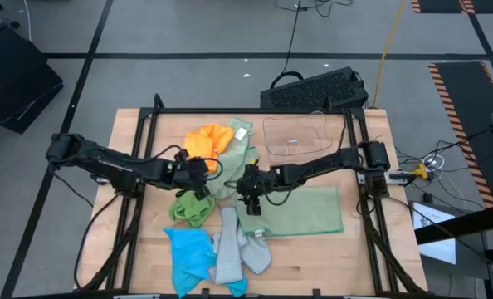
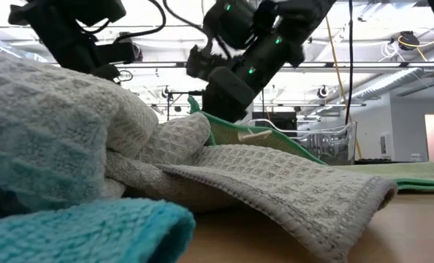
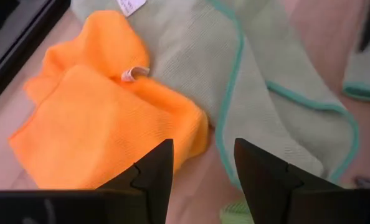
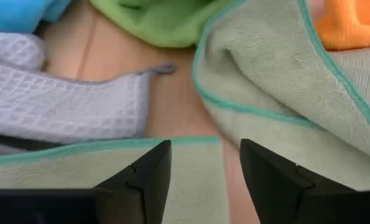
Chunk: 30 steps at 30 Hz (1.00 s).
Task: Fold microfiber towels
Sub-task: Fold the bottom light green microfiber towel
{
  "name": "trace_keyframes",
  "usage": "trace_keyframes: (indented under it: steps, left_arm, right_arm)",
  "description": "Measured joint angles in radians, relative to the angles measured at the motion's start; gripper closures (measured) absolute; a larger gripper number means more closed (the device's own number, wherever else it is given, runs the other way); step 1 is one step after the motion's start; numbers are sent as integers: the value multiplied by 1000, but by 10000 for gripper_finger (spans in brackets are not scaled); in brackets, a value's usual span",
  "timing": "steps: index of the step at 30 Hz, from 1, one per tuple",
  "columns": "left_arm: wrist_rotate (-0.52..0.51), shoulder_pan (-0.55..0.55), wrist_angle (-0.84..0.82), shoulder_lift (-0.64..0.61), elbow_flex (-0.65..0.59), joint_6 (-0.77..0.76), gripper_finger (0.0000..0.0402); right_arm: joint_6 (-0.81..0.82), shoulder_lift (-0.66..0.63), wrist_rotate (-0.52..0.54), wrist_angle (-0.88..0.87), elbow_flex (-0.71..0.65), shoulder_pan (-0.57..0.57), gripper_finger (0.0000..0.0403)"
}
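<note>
Parted right fingers (image 4: 200,186) hover over a flat pale green towel (image 4: 91,171) beside a grey towel (image 4: 60,99).

High view angled down over whole light wooden counter (image 1: 313,257); low view level at counter height, cloths filling its near field. Both wrist views close, sharing the crumpled pale green microfiber towel (image 3: 266,93).

Orange towel (image 1: 208,141) lay crumpled at table's far middle, small white tag showing. Pale green towel (image 1: 240,158) bunched beside it, teal-edged. Second pale green towel (image 1: 300,211) lay flat to right. Bright green towel (image 1: 192,208) wadded. Blue towel (image 1: 188,253) and grey waffle towel (image 1: 234,247) rumpled at near edge, touching.
</note>
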Motion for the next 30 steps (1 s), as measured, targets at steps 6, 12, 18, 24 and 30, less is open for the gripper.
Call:
trace_keyframes:
  steps: [6, 12, 18, 24, 30]
  left_arm:
    - [-36, 8, 7, 6, -2, -11, 229]
    - [-84, 32, -20, 5, -22, -47, 229]
    - [-40, 75, -3, 6, -72, -74, 229]
    - [-7, 76, 63, 6, -77, -41, 229]
    - [5, 75, 84, 6, -77, -18, 229]
  right_arm:
    - [-24, 35, -90, 10, -1, -39, 184]
    - [-53, 39, -120, 6, 0, -58, 175]
    - [-49, 53, -173, 19, 0, -62, 184]
    - [-19, 101, -208, 55, 0, -61, 197]
    - [-14, 104, -234, 45, 0, -69, 233]
